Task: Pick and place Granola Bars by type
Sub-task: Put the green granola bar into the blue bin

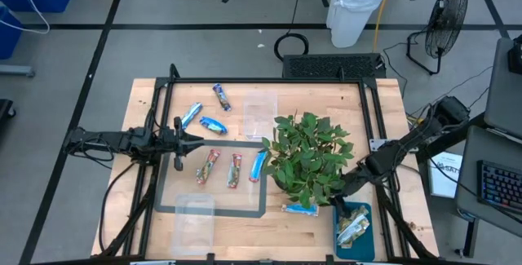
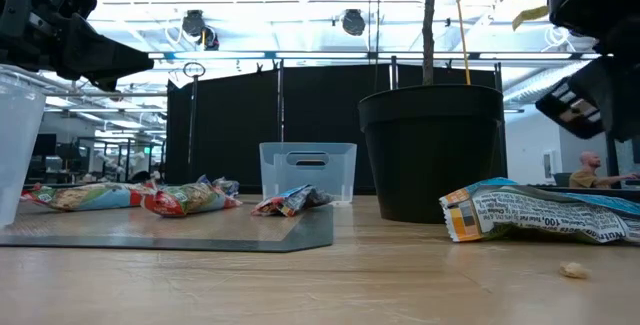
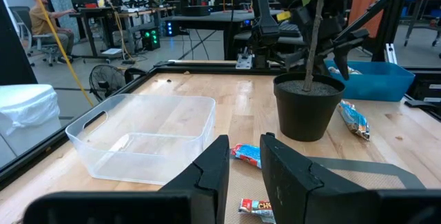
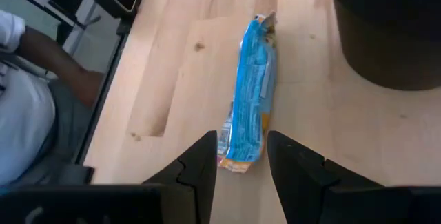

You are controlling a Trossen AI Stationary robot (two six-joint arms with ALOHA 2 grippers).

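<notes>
Potted plant (image 1: 308, 157) stands mid-table. Left gripper (image 1: 198, 140) is held narrowly open, empty, at the mat's (image 1: 212, 209) edge. Right gripper (image 4: 240, 160) is partly open above a blue bar (image 4: 250, 91) lying beside the pot; other bars (image 1: 220, 168) are scattered on mat.

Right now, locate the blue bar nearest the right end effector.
In the high view, the blue bar lies on the wood just below the potted plant, left of the teal tray.
</notes>
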